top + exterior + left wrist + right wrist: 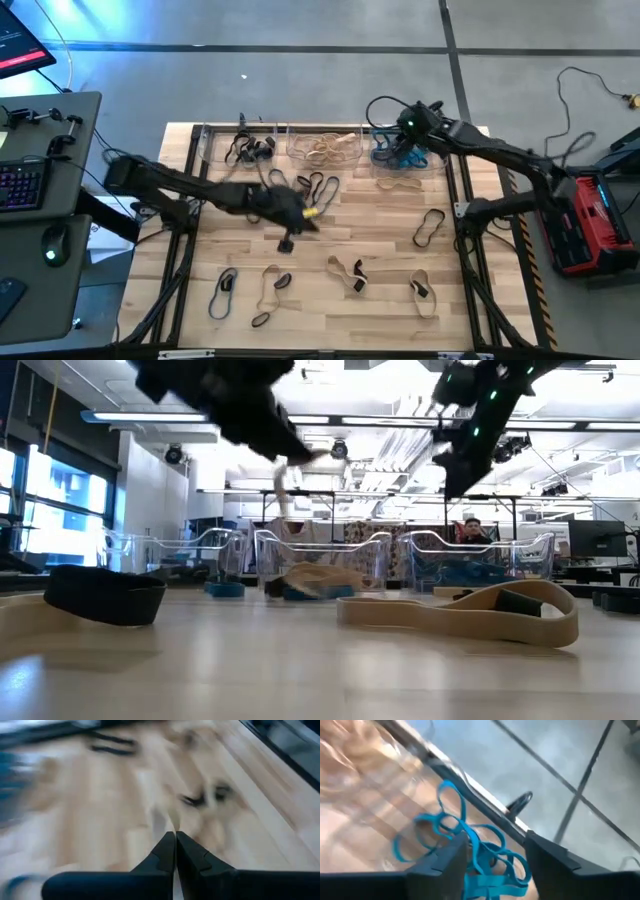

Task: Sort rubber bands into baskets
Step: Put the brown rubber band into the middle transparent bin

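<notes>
Three clear baskets stand along the far edge: the left one (235,148) holds black rubber bands, the middle one (325,148) tan ones, the right one (405,160) blue ones (447,825). My left gripper (312,213) hovers over the table's middle, shut on a tan rubber band (283,490). My right gripper (495,847) stands open above the right basket, its fingers over the blue bands. Whether a blue band touches one finger, I cannot tell. My left gripper pinches the tan band between its two shut fingertips, where a thin pale strip (173,822) sticks out past them. The fingers slant down from the table's left side. The band hangs slack below the fingers (270,435), lifted clear of the table.
Loose bands lie over the wooden table: black ones (320,185) behind my left gripper and at the right (430,228), tan ones near the front (345,270) (425,295) (270,290), a dark one at the front left (222,290). A tan band (400,183) lies before the right basket.
</notes>
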### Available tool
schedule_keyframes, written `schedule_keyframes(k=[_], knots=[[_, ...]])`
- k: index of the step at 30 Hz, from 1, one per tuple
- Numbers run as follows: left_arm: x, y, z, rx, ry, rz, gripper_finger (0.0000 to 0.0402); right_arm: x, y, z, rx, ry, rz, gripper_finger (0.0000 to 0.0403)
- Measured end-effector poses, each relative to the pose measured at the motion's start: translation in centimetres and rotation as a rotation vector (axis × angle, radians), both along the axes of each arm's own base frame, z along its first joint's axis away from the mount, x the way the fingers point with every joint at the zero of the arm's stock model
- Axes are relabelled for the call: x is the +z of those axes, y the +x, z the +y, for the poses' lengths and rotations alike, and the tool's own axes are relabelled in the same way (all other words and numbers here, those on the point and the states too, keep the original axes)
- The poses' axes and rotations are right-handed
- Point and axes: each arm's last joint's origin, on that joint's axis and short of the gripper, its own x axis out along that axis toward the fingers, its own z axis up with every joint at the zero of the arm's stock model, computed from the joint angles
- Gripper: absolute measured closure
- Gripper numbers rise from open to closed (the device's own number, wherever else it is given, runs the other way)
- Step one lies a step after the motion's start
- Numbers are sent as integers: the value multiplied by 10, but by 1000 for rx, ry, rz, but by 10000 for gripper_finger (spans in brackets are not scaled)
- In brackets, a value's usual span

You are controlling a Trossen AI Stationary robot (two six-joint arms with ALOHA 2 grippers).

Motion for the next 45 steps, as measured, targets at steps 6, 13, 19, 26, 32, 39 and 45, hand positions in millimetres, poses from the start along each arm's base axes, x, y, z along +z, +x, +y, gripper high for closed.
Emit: schedule_keyframes(k=[6, 13, 19, 26, 32, 39, 45], knots=[[48, -25, 48, 259, -61, -151, 401, 21, -2, 28, 43, -37, -130, 332], [74, -33, 97, 371, -67, -171, 401, 23, 15, 53, 155, -36, -181, 389], [79, -28, 128, 428, -54, -163, 401, 0, 30, 70, 238, -66, -269, 400], [75, -14, 165, 490, -20, -93, 401, -42, 35, 90, 279, -51, -382, 402], [53, 3, 199, 542, -4, -16, 401, -59, 37, 114, 314, -35, -438, 403], [22, 23, 233, 573, -5, 69, 401, -59, 38, 139, 342, -81, -439, 403], [0, 32, 242, 575, -12, 121, 398, -59, 38, 155, 391, -87, -441, 403]])
